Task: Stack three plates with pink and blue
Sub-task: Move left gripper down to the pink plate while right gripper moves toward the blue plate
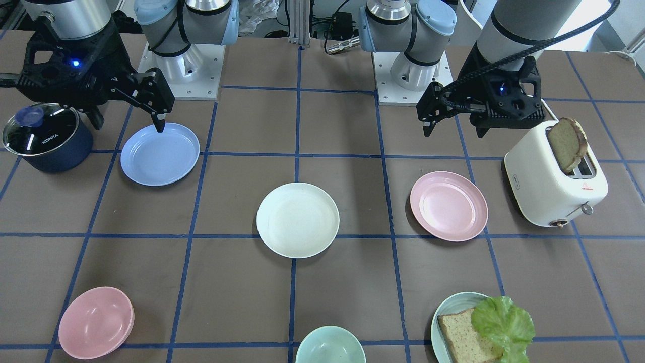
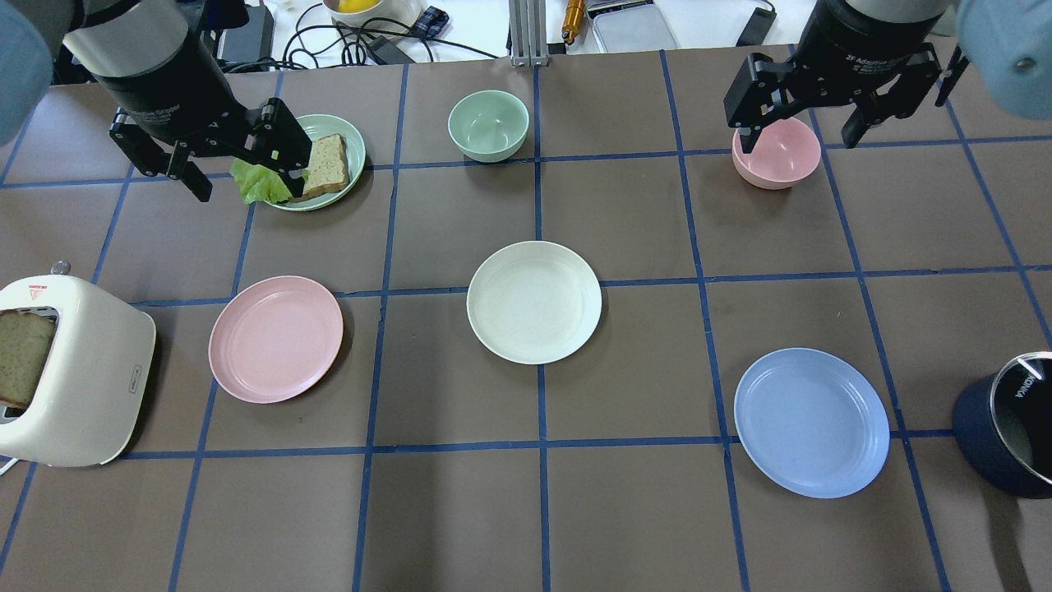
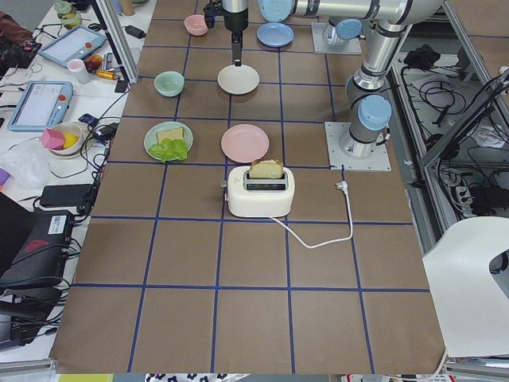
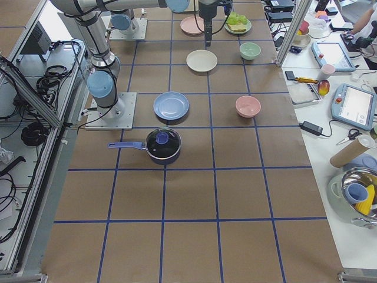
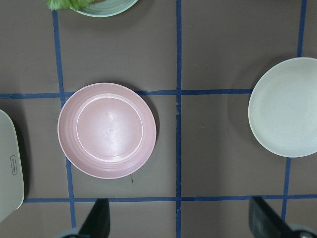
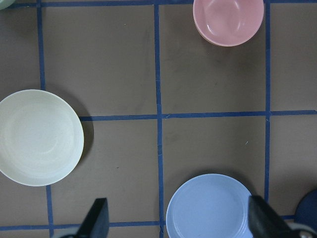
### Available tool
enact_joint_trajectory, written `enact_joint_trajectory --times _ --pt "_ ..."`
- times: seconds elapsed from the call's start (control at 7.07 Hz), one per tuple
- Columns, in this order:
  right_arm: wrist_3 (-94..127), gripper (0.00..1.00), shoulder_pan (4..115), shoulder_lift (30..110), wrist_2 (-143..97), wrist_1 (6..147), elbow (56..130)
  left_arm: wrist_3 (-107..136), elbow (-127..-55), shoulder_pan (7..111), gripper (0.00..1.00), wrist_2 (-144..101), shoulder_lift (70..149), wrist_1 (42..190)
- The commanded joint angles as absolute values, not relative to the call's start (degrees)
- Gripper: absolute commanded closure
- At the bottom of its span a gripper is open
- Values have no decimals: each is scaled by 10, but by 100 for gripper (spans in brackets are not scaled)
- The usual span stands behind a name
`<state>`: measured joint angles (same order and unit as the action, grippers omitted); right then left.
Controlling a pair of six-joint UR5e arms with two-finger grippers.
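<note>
Three plates lie apart on the brown table. The pale pink plate [image 2: 275, 338] is at the left, the white plate [image 2: 534, 302] in the middle, the light blue plate [image 2: 811, 422] at the right. My left gripper [image 2: 245, 187] is open and empty, held high above the table beyond the pink plate [image 5: 106, 130]. My right gripper [image 2: 797, 141] is open and empty, held high beyond the blue plate [image 6: 210, 206]. In the front-facing view the blue plate [image 1: 159, 153] is on the left and the pink plate [image 1: 448, 205] on the right.
A white toaster [image 2: 66, 370] with bread stands left of the pink plate. A dark blue lidded pot [image 2: 1007, 436] stands right of the blue plate. A pink bowl [image 2: 781, 160], a green bowl [image 2: 487, 125] and a green plate [image 2: 333, 136] with bread and lettuce sit along the far side.
</note>
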<state>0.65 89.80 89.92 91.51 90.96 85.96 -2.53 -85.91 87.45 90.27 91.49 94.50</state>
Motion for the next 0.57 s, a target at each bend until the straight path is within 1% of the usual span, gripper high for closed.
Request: enact_joint_trajectory --times 0.0,0.42 --pt "7 0 898 900 916 909 860 -20 -871 875 0 897 908 947" --pt "12 0 899 899 913 910 860 -79 -946 875 0 895 899 906"
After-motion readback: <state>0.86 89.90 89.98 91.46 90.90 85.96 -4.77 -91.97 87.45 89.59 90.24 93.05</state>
